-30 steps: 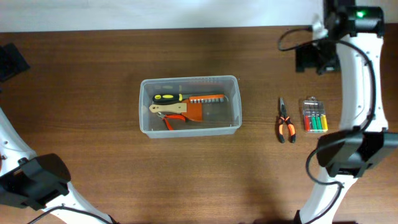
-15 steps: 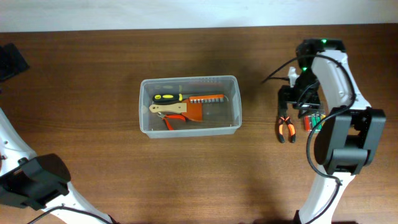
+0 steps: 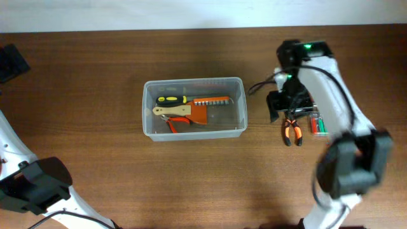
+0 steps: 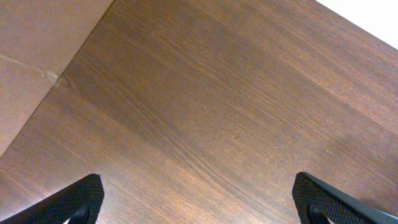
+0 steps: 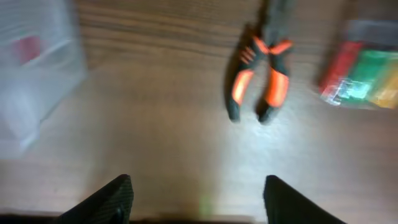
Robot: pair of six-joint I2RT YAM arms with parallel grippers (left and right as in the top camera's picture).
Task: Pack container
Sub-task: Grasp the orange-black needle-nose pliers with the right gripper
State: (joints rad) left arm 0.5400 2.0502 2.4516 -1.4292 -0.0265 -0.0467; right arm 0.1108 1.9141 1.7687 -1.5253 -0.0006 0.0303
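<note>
Packing partly done.
The container (image 3: 194,81) sat mid-table holding several tools (image 3: 191,109); at its 3 o'clock, orange pliers (image 3: 292,129) and a bit case (image 3: 320,124) lay unpacked. The right gripper (image 5: 198,198) hovered spread and empty by the pliers; the left gripper (image 4: 199,202) was spread too.

Orange-handled pliers (image 3: 290,127) lie beside a blurred, perhaps bit-filled case (image 5: 357,78).
</note>
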